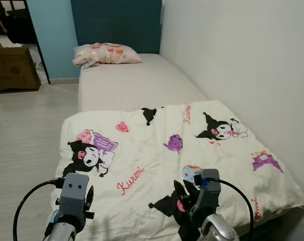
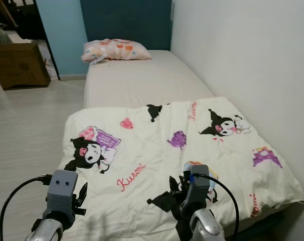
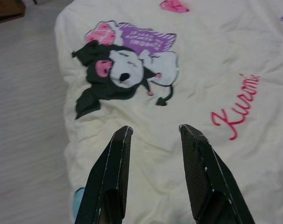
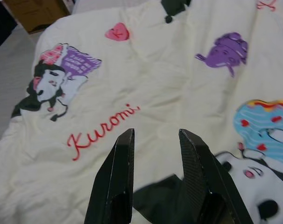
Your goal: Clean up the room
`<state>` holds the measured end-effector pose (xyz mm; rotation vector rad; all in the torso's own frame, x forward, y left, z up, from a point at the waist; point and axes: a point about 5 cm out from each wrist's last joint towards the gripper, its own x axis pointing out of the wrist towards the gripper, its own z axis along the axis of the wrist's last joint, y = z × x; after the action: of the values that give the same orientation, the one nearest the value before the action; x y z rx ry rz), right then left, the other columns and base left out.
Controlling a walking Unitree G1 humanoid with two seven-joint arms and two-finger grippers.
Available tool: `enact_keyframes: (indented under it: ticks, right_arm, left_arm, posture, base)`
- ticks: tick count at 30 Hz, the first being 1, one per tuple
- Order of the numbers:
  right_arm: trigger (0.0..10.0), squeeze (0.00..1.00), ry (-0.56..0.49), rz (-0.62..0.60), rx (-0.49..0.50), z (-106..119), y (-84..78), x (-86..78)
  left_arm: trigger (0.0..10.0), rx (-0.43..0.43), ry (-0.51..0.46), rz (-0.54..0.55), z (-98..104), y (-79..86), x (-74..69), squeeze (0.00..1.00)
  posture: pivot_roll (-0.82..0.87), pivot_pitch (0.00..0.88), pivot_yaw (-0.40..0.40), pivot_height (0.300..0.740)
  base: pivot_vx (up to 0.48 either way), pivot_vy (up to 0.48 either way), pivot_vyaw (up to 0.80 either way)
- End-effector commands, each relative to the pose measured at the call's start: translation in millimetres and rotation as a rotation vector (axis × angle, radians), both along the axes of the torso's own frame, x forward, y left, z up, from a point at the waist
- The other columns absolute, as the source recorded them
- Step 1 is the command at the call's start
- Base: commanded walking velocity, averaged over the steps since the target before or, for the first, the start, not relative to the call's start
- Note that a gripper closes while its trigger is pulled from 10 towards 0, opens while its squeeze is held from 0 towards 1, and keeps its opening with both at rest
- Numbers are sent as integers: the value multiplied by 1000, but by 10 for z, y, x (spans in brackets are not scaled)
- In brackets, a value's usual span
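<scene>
Blanket (image 1: pixel 182 150), cream with cartoon prints, lies spread over the near half of the bed (image 1: pixel 142 83), its near corner hanging off the bed's edge toward the floor (image 1: pixel 21 140). Beyond the blanket the bare mattress runs to a pillow (image 1: pixel 107 53) with a pink pattern, lying at the far end against the dark headboard (image 1: pixel 117 22). Along the blanket's right edge stands a white wall (image 1: pixel 242 60). Past the floor, well apart from the blanket, a brown cardboard box (image 1: pixel 12 68) sits beside a dark doorway.

I hold my left gripper (image 3: pixel 153 140) above the blanket's near left corner, just short of the black-and-white character print, fingers parted and gripping nothing. My right gripper (image 4: pixel 155 140) hovers over the blanket's near middle, beside the red script lettering, fingers likewise apart and empty.
</scene>
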<state>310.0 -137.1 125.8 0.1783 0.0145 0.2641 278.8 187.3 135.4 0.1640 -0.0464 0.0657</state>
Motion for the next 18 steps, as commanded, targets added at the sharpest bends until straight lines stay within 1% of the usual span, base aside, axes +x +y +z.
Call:
enact_keyframes:
  ticks: [1, 18]
  right_arm:
    - [10000, 0, 7, -9, 13, -41, -27, -28]
    - [10000, 0, 1, 6, 37, -28, -3, -36]
  left_arm:
    - [10000, 3, 13, 3, -45, -1, -36, 0]
    - [10000, 12, 5, -12, -31, -32, -25, 0]
  posture:
    - [60, 214, -54, 629]
    - [62, 214, -47, 629]
  base:
    - [0, 0, 0]
    - [0, 0, 0]
